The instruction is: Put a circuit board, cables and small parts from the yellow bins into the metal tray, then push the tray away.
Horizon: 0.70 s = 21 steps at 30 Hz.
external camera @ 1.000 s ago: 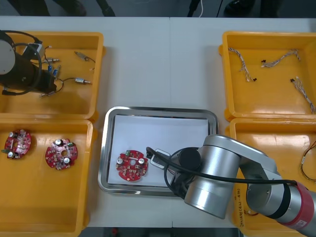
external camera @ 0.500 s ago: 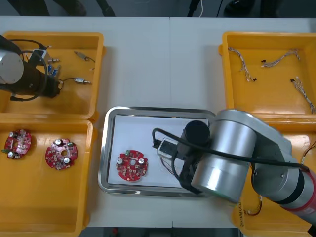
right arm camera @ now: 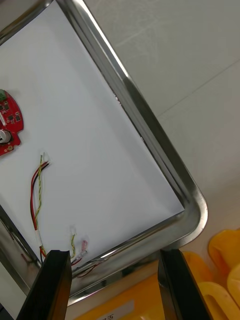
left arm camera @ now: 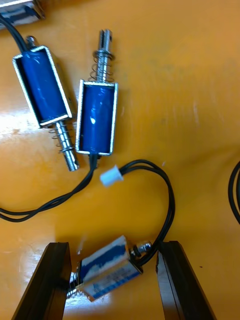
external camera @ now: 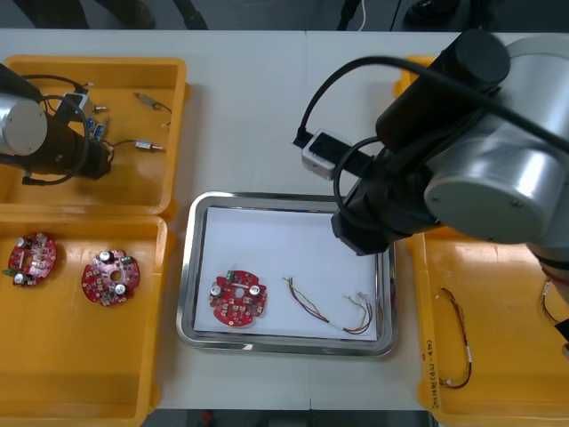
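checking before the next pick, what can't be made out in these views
Tray: far right corner under the right arm, front view.
Circuit board: cut by the picture edge, right wrist view, beyond the open right gripper.
Black cable: leaves the picture edge, left wrist view, beside the open left gripper.

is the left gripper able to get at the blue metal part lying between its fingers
Probably yes: the left gripper is low in the far-left yellow bin, open fingers either side of the small metal part, nothing over it; only its black cable loops beside one finger.
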{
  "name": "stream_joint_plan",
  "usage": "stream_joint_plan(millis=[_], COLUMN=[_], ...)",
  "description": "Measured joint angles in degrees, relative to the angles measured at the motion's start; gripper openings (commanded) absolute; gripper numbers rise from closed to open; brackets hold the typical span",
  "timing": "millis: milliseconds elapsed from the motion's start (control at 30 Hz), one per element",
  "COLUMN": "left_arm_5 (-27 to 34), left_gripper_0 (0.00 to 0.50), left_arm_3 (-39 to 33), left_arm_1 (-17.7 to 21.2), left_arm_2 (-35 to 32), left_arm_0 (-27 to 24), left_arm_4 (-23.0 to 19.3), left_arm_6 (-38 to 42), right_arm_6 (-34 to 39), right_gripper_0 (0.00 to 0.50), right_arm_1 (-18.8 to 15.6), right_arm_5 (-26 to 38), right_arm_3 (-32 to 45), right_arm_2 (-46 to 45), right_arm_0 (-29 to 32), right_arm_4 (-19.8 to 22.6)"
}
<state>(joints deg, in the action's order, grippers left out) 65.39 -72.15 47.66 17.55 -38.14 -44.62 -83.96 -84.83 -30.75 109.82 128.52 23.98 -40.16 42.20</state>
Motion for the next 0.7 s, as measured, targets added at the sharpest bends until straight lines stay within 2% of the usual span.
stream_joint_plan(millis=[167,200,233,267,300,533,700], left_arm_5=[-0.1,-0.2,-0.2,-0.2,-0.2,-0.2,-0.2], left_gripper_0=[0.500,0.391,0.235,0.142,0.000,0.000,0.000], left_arm_3=[0.0,0.0,0.0,0.0,0.0,0.0,0.1], left_arm_1=[0.0,0.0,0.0,0.0,0.0,0.0,0.0], left_arm_2=[0.5,0.5,0.5,0.5,0.5,0.5,0.5], left_arm_0=[0.0,0.0,0.0,0.0,0.0,0.0,0.0], left_arm_4=[0.0,0.0,0.0,0.0,0.0,0.0,-0.1], left_arm_6=[0.0,0.0,0.0,0.0,0.0,0.0,0.0], right_arm_6=[0.1,0.1,0.1,0.1,0.1,0.1,0.2], right_gripper_0=[0.500,0.500,0.500,0.500,0.500,0.500,0.500], right_arm_1=[-4.2,-5.1,-6.0,-6.9,-7.9,-13.8,-16.3], right_arm_5=[0.0,0.0,0.0,0.0,0.0,0.0,0.0], right_arm_3=[-2.1,-2.7,-3.5,-4.3,-5.1,-10.1,-15.4], right_arm_2=[-6.3,-7.4,-8.6,-9.9,-11.1,-17.4,-21.0], right_arm_0=[-1.3,-1.4,-1.5,-1.6,-1.6,-2.4,-2.7], right_arm_4=[5.5,6.2,7.0,7.8,8.6,10.8,11.1])
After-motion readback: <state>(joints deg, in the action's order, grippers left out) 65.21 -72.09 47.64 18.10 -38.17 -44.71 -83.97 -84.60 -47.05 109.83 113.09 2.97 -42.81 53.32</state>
